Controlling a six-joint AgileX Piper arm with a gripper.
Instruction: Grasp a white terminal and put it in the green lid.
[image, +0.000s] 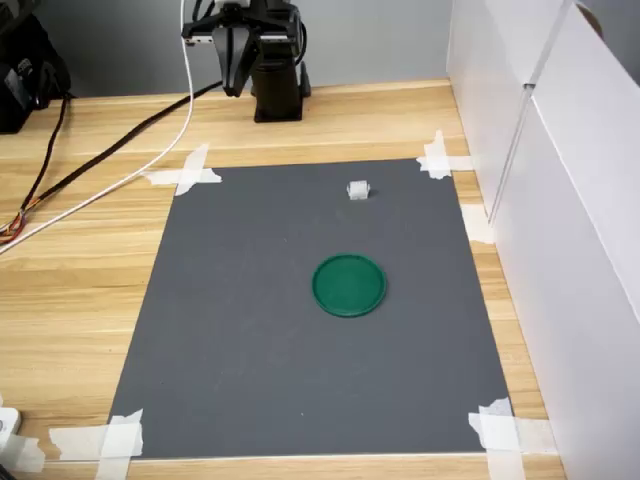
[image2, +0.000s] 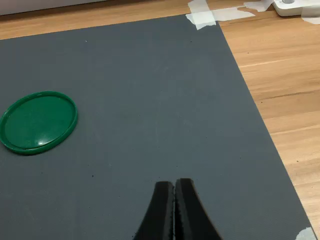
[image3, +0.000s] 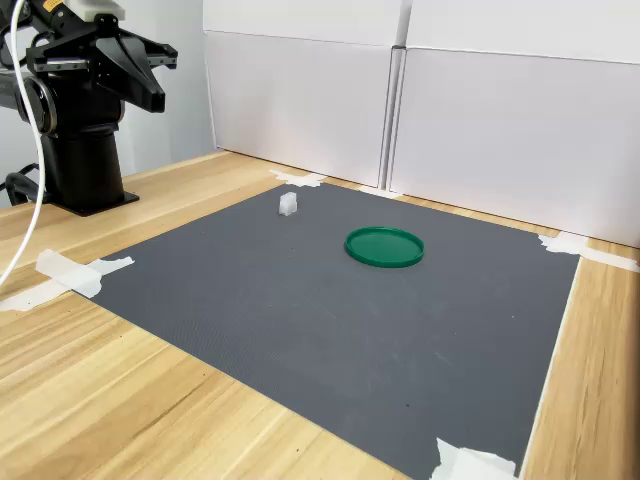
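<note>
White terminal (image: 359, 190) first: I see it sitting alone on the grey mat (image: 250, 330), toward the far edge as the first exterior view frames it, and well apart from the arm. Going from near to far in that view, taped mat corners (image: 110, 438) come first. Then comes the green lid (image: 348, 285), lying flat around the middle of the mat with nothing visible in it. Beyond the lid is the terminal, slightly to the first exterior view's right of the lid's centre and clearly apart from it. Past the mat's far edge, on the wooden desk (image: 80, 290), stands the black arm base (image: 277, 95), with a white cable (image: 150, 165) and dark cables trailing off to the first exterior view's left.

My gripper (image3: 135, 70) hangs high beside the base, off the mat. In the wrist view its fingers (image2: 160, 210) are pressed together with nothing between them, above bare mat; the lid (image2: 38, 121) shows there, the terminal does not. White panels (image3: 480, 110) wall the desk in the second exterior view.
</note>
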